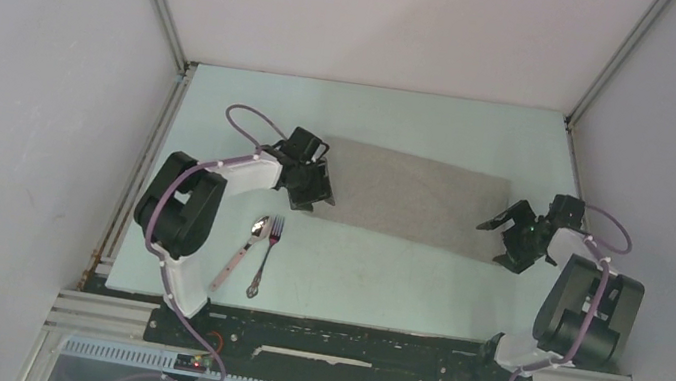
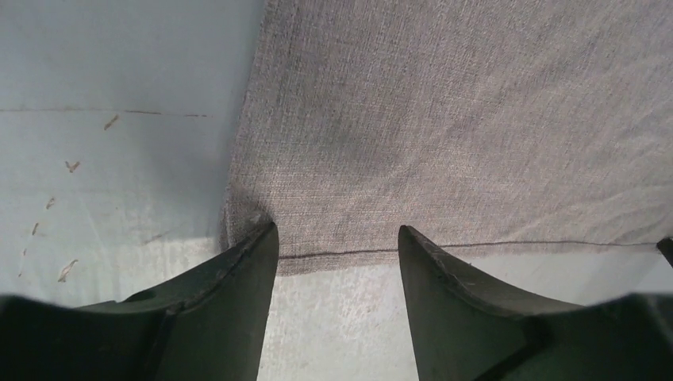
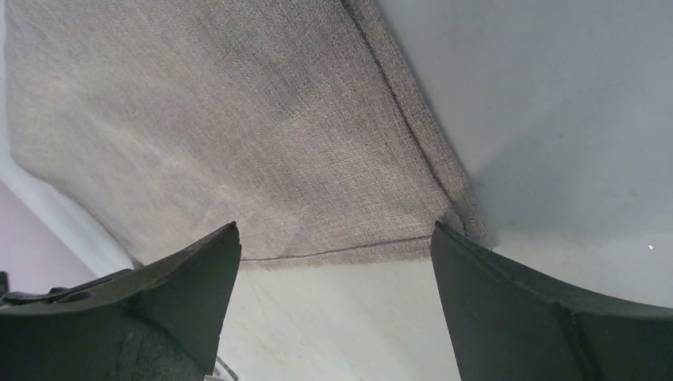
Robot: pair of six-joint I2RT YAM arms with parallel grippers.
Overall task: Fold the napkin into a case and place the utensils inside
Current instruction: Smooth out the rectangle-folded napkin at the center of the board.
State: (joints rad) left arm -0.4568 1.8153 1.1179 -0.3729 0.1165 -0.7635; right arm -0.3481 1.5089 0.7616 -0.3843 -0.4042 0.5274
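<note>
Napkin: I see the napkin point(image 1: 414, 197) lying flat in the middle of the table point(image 1: 380, 288), as a grey oblong rather than a square
Progress: I judge one fold done, since the shape is oblong and both wrist views show a thin line running along the near edge; I cannot tell whether that line is a second layer or only a hem
Left to do: in my reading, the narrower fold that makes the case, then both utensils go inside; nothing is in the cloth yet
Long axis: it runs left to right across the table, the right end sitting slightly nearer the arms than the left
Left gripper: the left gripper point(image 1: 308, 194) is at the near left corner, fingers spread wide and holding nothing; in its wrist view the left fingertip point(image 2: 254, 246) touches the cloth edge
Right gripper: the right gripper point(image 1: 508, 241) is at the near right corner, also wide apart and empty, its fingers straddling the near edge
Utensils: the spoon point(image 1: 244, 247) and fork point(image 1: 266, 256) lie side by side near the left arm, just short of the napkin, heads pointing away from me, handles towards the bases
</note>
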